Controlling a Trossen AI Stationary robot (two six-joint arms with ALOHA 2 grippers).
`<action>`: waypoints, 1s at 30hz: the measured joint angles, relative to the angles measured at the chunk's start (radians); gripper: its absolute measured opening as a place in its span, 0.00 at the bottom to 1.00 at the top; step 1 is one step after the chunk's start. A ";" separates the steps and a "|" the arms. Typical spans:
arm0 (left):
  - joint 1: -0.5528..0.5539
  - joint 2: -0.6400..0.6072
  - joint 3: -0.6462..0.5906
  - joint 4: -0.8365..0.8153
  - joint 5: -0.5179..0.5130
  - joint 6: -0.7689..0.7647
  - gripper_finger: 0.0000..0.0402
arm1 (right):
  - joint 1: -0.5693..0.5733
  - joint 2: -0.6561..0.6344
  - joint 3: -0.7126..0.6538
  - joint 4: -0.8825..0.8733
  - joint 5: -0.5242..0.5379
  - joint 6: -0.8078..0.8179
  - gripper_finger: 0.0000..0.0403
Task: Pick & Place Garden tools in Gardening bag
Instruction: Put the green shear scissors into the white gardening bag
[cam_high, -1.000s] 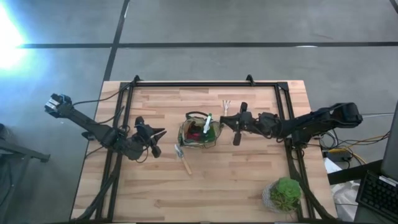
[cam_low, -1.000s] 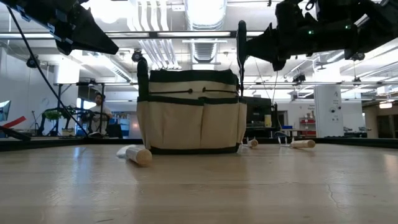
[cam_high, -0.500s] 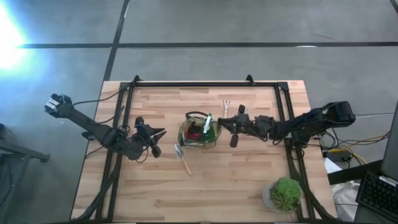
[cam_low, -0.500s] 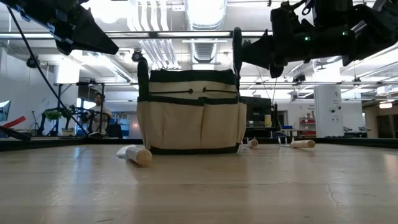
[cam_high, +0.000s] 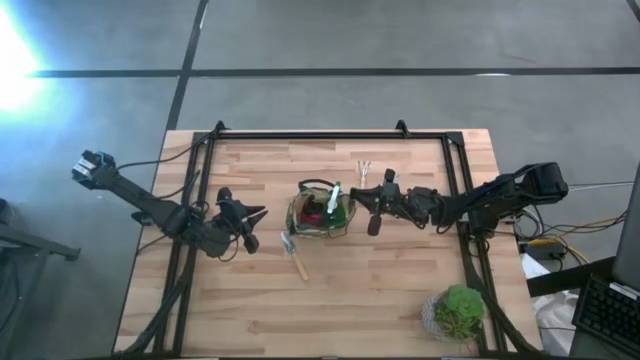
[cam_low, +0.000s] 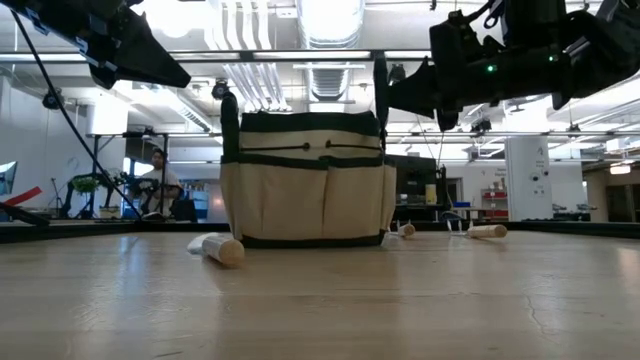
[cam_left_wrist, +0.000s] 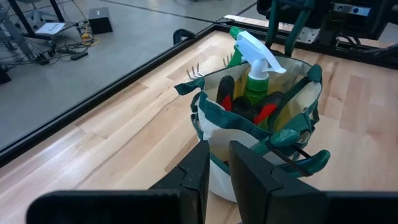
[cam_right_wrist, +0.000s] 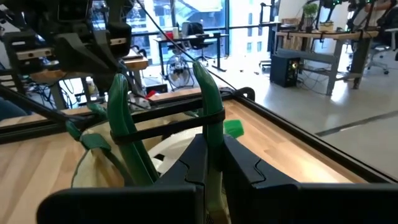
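Khaki gardening bag (cam_high: 320, 211) holds spray bottle (cam_left_wrist: 257, 70) and red-and-black tool (cam_left_wrist: 264, 114); right pincer (cam_high: 374, 210), pinching green-handled pruner (cam_right_wrist: 208, 127), has moved closer.

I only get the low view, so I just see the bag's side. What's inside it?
Observer: A green spray bottle with a white top stands in the gardening bag, next to a red-and-black tool.
Operator: What's that arm up high holding?
Observer: The right end effector is shut on a green-handled tool.
Operator: Is it over the bag?
Observer: Not quite. From above, it hangs just beside the bag's right edge.
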 joint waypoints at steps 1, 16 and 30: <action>0.000 0.000 0.000 0.000 0.002 0.000 0.16 | 0.000 0.000 -0.002 -0.001 0.000 0.005 0.03; 0.000 0.000 0.000 0.000 0.016 0.000 0.16 | 0.050 0.000 -0.071 0.141 0.034 -0.003 0.03; 0.000 0.000 0.000 0.003 0.016 0.000 0.16 | 0.050 0.136 -0.070 0.295 0.057 0.017 0.03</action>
